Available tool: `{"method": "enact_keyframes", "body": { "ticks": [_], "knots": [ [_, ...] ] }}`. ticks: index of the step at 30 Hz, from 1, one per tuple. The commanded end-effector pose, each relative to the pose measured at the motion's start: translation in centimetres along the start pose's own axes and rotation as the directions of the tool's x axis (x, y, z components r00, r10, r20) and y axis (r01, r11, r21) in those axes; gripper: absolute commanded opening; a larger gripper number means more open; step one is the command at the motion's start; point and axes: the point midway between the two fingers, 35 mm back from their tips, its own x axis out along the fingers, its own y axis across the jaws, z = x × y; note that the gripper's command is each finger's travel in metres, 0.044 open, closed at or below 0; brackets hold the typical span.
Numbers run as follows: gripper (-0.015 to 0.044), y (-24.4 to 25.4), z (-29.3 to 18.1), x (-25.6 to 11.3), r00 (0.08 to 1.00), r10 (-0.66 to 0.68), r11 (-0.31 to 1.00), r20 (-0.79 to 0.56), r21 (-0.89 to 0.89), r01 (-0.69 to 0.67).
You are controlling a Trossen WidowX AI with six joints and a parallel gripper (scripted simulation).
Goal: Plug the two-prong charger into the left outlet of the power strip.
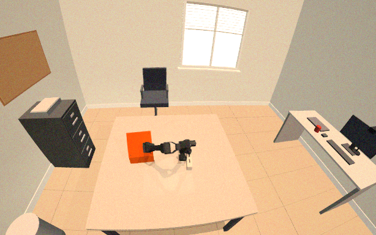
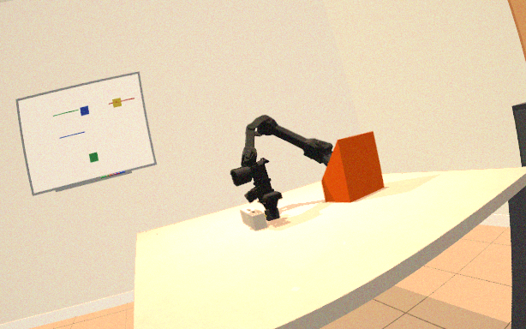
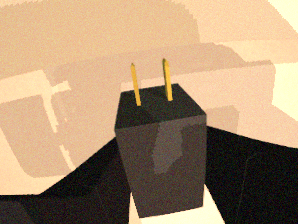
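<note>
The black two-prong charger [image 3: 162, 162] sits between the fingers in the wrist view, with both gold prongs in full sight and in no outlet. My gripper [image 1: 182, 156] [image 2: 272, 212] is shut on it, low over the table. The small white power strip [image 1: 189, 165] [image 2: 253, 219] lies on the table close beside the fingertips: just right of them in the top view, just left of them in the exterior view. The arm hides the strip's far end in the top view. I cannot tell whether the fingertips touch the strip, or make out the strip or its outlets in the wrist view.
An orange-red block [image 1: 139, 145] [image 2: 358, 171] stands beside the arm's base on the table [image 1: 169, 208] [image 2: 211, 274]. The arm reaches from there toward the strip. An office chair [image 1: 154, 92] stands beyond the table, and a dark cabinet [image 1: 62, 134] stands to the left in the top view.
</note>
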Motion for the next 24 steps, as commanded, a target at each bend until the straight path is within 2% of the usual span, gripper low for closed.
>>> {"method": "enact_keyframes", "body": {
  "ticks": [1,24],
  "knots": [
    [0.0,0.03,0.18,-0.05,1.0,0.004,1.0,0.0,0.005,-0.004],
    [0.0,0.03,0.51,-0.07,1.0,0.004,1.0,0.001,0.005,-0.004]
  ]
}}
